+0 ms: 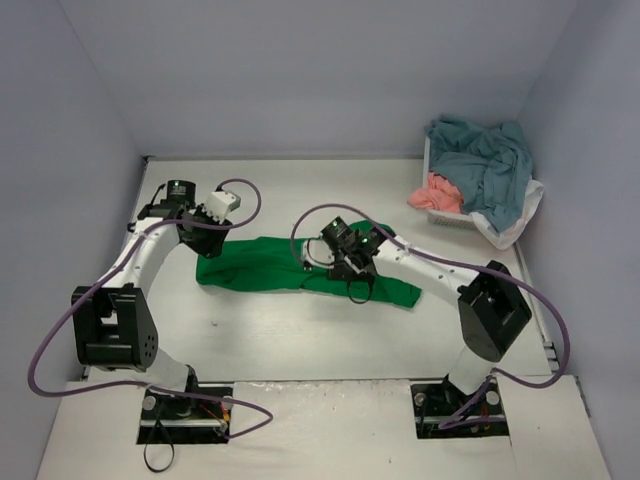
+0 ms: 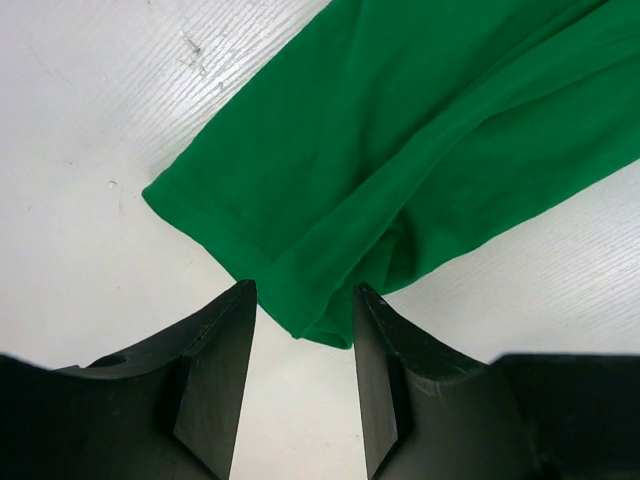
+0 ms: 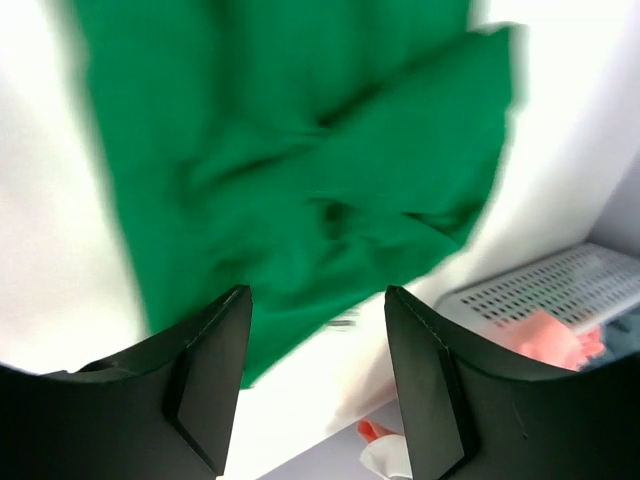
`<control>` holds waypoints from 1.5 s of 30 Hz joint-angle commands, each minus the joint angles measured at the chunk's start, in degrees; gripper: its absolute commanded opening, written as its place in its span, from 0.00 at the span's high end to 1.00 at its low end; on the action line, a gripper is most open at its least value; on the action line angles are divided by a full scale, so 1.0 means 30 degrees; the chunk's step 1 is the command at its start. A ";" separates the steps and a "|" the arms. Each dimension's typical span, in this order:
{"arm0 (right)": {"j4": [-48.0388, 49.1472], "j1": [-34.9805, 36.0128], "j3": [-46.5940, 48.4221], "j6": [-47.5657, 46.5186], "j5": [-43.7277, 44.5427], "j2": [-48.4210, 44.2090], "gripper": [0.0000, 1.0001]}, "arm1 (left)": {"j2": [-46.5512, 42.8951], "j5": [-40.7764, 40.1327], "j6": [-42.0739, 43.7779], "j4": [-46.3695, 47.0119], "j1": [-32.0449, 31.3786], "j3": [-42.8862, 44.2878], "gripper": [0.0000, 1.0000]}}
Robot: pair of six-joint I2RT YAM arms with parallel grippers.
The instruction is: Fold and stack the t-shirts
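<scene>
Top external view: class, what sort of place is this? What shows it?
Likely a robot lab cell for laundry folding: bare walls around a white table, two robot arms, a green t-shirt laid out, a basket of clothes.

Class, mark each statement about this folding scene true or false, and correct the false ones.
1. The bright green cloth t-shirt lies on the white table. True.
2. The white plastic mesh basket is empty. False: it holds a teal garment and a salmon pink garment.
3. The left gripper and right gripper are clamped on the green t-shirt. False: both are open, holding nothing.
4. The basket stands at the table's far right. True.
</scene>
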 commanded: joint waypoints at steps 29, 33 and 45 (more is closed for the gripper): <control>0.0378 -0.4726 0.6918 0.4760 -0.8992 0.5264 0.48 | -0.1205 -0.0048 -0.0702 0.0464 -0.0373 0.0850 0.62; 0.0437 -0.4785 0.7151 0.4789 -0.8436 0.5205 0.48 | -0.1410 -0.0106 -0.0732 0.0523 -0.0373 0.0792 0.62; 0.0584 -0.5457 1.0343 0.5141 -0.8815 0.5465 0.48 | -0.1235 -0.0019 -0.0820 0.0582 -0.0402 0.1026 0.62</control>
